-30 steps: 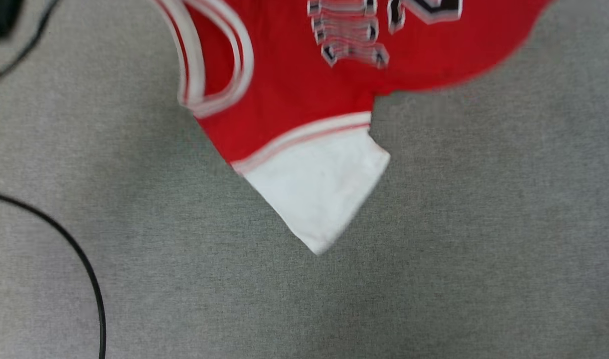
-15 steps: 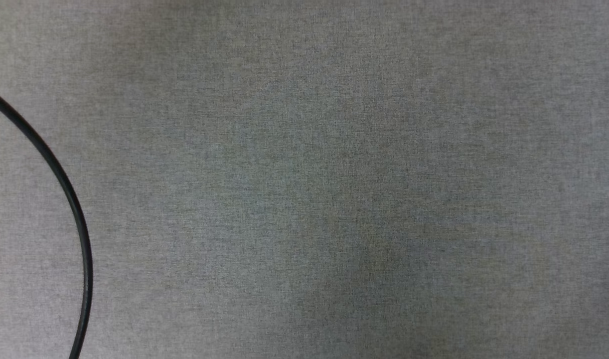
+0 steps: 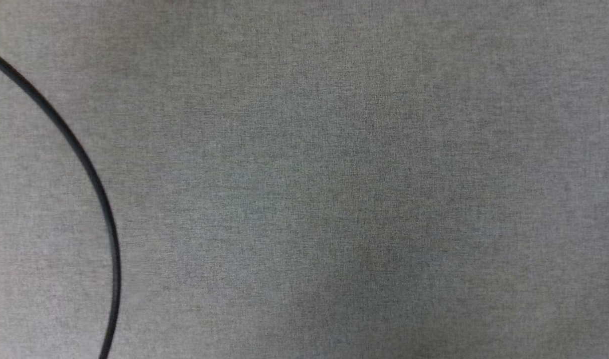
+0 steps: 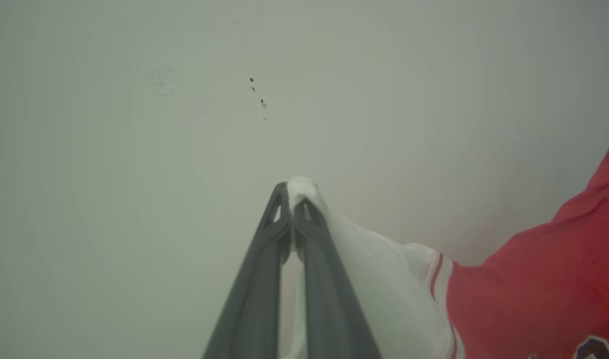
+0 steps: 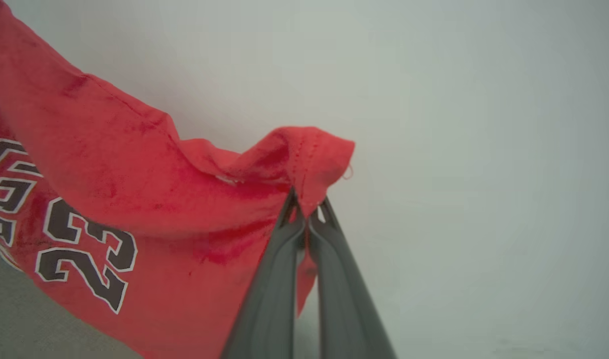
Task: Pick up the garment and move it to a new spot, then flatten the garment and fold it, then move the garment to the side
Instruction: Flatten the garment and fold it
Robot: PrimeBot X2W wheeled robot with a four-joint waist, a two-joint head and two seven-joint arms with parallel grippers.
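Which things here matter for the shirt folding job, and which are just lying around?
Part of the job:
red T-shirt
left end effector, shut on the shirt
right end effector, shut on the shirt

Just lying about:
black cable, on the grey surface

A grey, finely woven surface (image 3: 364, 189) lies flat in the head view. A thin black cable (image 3: 110, 224) curves down its left side, from the upper left edge to the bottom. The left wrist view has a pale, plain background (image 4: 110, 199) with a few tiny dark specks (image 4: 257, 92).
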